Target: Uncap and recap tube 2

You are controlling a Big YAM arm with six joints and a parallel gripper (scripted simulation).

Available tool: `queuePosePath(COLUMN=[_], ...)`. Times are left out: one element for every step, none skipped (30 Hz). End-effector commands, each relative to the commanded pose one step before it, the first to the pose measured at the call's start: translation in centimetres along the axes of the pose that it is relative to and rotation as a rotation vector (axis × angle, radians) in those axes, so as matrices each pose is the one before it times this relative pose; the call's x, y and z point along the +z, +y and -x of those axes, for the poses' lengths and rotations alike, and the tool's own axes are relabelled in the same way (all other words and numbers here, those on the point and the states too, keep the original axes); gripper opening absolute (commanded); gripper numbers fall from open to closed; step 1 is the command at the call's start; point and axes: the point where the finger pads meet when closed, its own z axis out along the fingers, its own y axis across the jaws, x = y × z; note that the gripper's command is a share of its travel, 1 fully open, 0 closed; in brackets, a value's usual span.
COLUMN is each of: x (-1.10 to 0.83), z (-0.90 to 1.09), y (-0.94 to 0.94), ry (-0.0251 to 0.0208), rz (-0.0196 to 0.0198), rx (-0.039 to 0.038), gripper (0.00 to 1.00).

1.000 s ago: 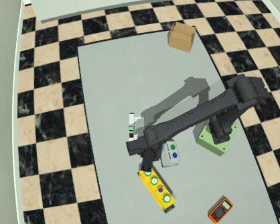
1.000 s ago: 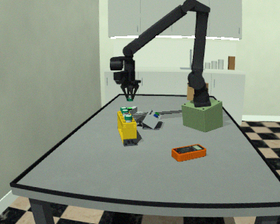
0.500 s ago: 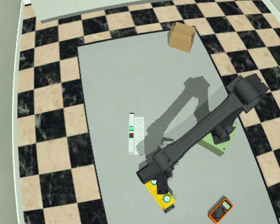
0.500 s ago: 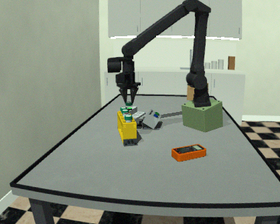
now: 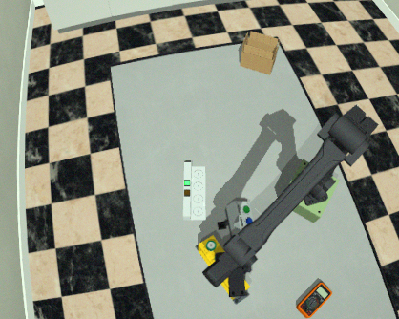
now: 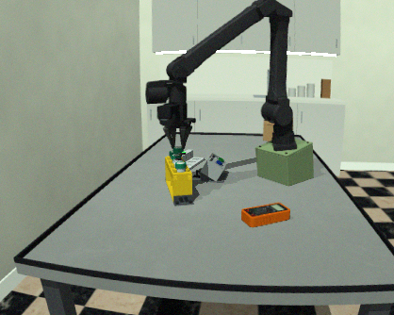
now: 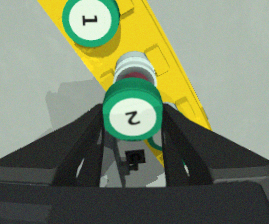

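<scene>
This is a laboratory room with a kitchen-like fit-out: a black-and-tan checkered floor (image 5: 69, 138), pale walls, and along the far wall a run of grey base cabinets (image 6: 223, 115) under a row of wall cabinets (image 6: 176, 24), with a few canisters (image 6: 301, 91) on the counter. A large grey work table (image 6: 129, 245) with a dark edge fills the middle and bears bench gear: a yellow tube rack (image 6: 177, 181), a white lamp tray (image 5: 196, 193), a small key housing (image 6: 215, 167), an orange multimeter (image 6: 266, 213) near the front right, and a cardboard box (image 5: 260, 52) at the far end.
</scene>
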Motion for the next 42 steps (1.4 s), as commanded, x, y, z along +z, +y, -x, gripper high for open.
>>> queuePosePath(x=[-0.815, 1.383, 0.671, 0.304, 0.304, 0.304, 0.000, 0.000, 0.304, 0.304, 0.304, 0.113, -0.070, -0.378, -0.972, 0.001, 0.000, 0.639, 0.002, 0.003, 0.006, 0.010, 0.007, 0.000, 0.000, 0.009, 0.006, 0.004, 0.008, 0.008, 0.005, 0.005, 0.008, 0.009, 0.008, 0.009, 0.010, 0.007, 0.005, 0.006, 0.000, 0.000], z=[0.705, -0.653, -0.332, 0.048, 0.041, 0.040, 0.000, 0.000, 0.043, 0.040, 0.040, 0.015, 0.082, 0.417, 0.187, 0.001, 0.000, -0.181, -0.028, -0.046, -0.061, -0.074, -0.063, 0.000, 0.000, -0.071, -0.058, -0.053, -0.065, -0.068, -0.056, -0.056, -0.057, -0.035, 0.001, 0.014, -0.002, -0.026, -0.034, -0.037, 0.000, 0.000], y=[-1.026, 0.169, 0.512, 0.050, 0.045, 0.044, 0.000, 0.000, 0.045, 0.044, 0.043, 0.016, -0.091, -0.479, -0.369, -0.001, 0.000, 0.386, 0.033, -0.027, -0.010, 0.004, -0.007, 0.000, 0.000, 0.002, -0.013, -0.018, -0.004, 0.000, -0.015, -0.014, 0.005, 0.022, 0.034, 0.050, 0.052, 0.025, 0.007, 0.012, 0.000, 0.000], ry=[-0.01483, 0.01456, 0.00770, -0.00023, -0.00012, -0.00006, 0.00000, 0.00000, -0.00021, -0.00008, -0.00006, -0.00006, -0.00162, -0.00833, -0.01047, 0.00000, 0.00000, 0.00949, 0.00110, 0.00017, 0.00028, 0.00038, 0.00030, 0.00000, 0.00000, 0.00035, 0.00026, 0.00022, 0.00032, 0.00034, 0.00024, 0.00025, 0.00029, 0.00020, 0.00005, 0.00002, 0.00010, 0.00017, 0.00018, 0.00020, 0.00000, 0.00000], rz=[-0.02102, 0.01253, 0.00981, 0.00036, 0.00025, 0.00020, 0.00000, 0.00000, 0.00033, 0.00022, 0.00020, 0.00010, -0.00184, -0.00983, -0.01153, 0.00000, 0.00000, 0.01038, 0.00129, -0.00002, 0.00011, 0.00022, 0.00013, 0.00000, 0.00000, 0.00020, 0.00009, 0.00005, 0.00016, 0.00018, 0.00007, 0.00008, 0.00020, 0.00029, 0.00032, 0.00040, 0.00041, 0.00024, 0.00013, 0.00016, 0.00000, 0.00000], rx=[0.01785, 0.01929, -0.00167, -0.00158, -0.00142, -0.00141, 0.00000, 0.00000, -0.00542, -0.00107, -0.00073, -0.00125, -0.00091, -0.00073, -0.00308, 0.00000, 0.00000, 0.00302, 0.00000, 0.00006, 0.00007, 0.00007, 0.00007, 0.00000, 0.00000, 0.00007, 0.00007, 0.00006, 0.00007, 0.00007, 0.00007, 0.00007, -0.00018, -0.00077, -0.00143, -0.00128, -0.00078, 0.00009, 0.00054, 0.00048, 0.00000, 0.00000], gripper=[0.00, 0.00, 0.00, 0.00, 0.00, 0.00, 0.00, 0.00, 0.00, 0.00, 0.00, 0.00, 0.00, 0.00, 0.00, 0.00, 0.00, 0.00, 0.00, 0.00, 0.00, 0.00, 0.00, 0.00, 0.00, 0.00, 0.00, 0.00, 0.00, 0.00, 0.00, 0.00, 0.00, 0.00, 0.00, 0.00, 0.00, 0.00, 0.00, 0.00, 0.00, 0.00])
